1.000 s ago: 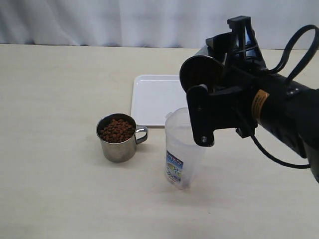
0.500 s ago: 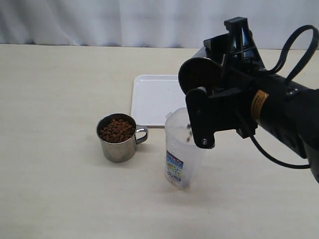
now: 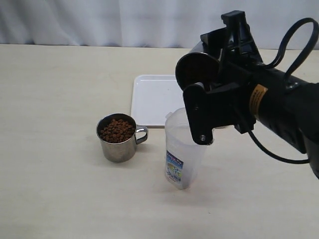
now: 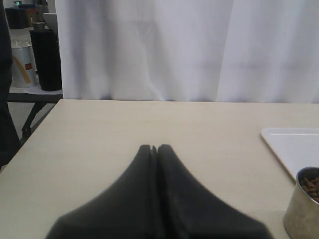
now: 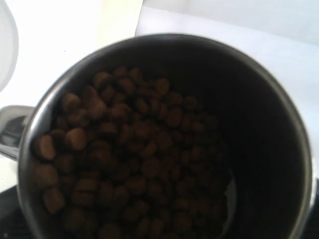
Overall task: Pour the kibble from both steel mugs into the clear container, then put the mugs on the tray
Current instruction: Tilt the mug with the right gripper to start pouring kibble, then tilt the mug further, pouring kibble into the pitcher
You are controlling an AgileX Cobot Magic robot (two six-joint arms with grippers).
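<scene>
Though kibble (image 5: pixel 129 154) shows inside, the gripped mug (image 5: pixel 269 129) is partly cut off.

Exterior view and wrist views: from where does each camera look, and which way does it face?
Exterior: off the arms, looks down at the standing mug, clear container and tray; right arm shows.
Left wrist: low, faces the curtain; left gripper shows, jaws shut.
Right wrist: close to the held mug, looks in at kibble; no robot part clear.
Exterior and left wrist share the standing mug and tray.

Tool (image 3: pixel 202 82) over container (image 3: pixel 182 149), mug (image 3: pixel 116 138) beside — tray (image 3: pixel 154 99) behind
</scene>
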